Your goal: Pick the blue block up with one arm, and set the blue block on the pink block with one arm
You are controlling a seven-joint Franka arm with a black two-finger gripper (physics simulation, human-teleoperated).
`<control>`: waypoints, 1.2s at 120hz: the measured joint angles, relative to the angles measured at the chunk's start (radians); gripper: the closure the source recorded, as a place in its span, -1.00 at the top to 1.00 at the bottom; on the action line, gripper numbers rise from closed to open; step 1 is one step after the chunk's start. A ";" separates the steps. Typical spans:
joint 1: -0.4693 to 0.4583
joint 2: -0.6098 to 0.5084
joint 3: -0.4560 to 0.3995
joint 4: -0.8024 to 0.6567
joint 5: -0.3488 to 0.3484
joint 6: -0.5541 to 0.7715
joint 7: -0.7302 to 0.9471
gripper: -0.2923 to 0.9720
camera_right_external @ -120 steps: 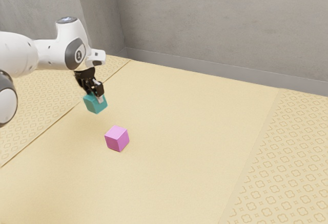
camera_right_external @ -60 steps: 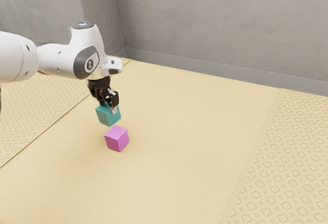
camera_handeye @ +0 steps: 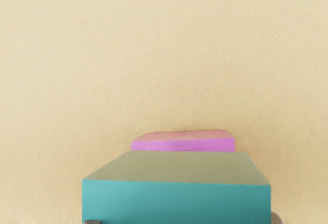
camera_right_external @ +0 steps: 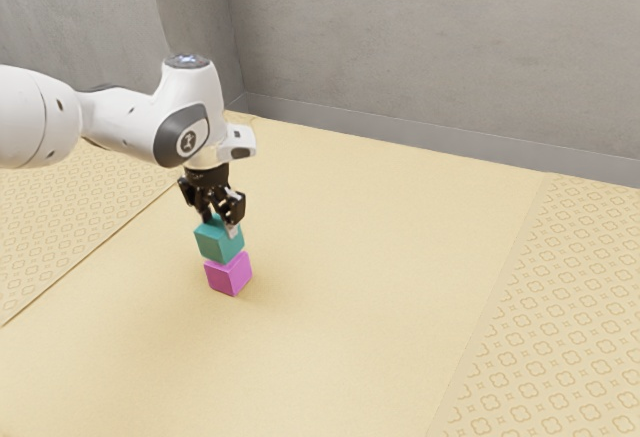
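While the claw (camera_right_external: 223,221) has swung across and down in the last 1 second, it grips the blue block (camera_right_external: 219,244) just beneath it. That block now seems to sit on the pink block (camera_right_external: 228,275) directly below, so letting go looks like the next step.

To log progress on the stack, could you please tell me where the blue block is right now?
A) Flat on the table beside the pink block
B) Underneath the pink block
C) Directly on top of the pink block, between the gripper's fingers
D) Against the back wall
C: in the exterior view the blue block sits atop the pink block, with the gripper shut on it from above.
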 joint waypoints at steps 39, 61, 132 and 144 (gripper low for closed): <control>0.003 0.002 -0.001 -0.012 0.005 -0.004 -0.082 -0.18; 0.005 0.003 -0.002 -0.010 -0.011 -0.007 -0.088 0.23; 0.025 -0.137 -0.043 -0.011 -0.007 -0.121 -0.074 0.52; 0.035 -0.136 -0.046 -0.010 -0.008 -0.138 -0.069 0.53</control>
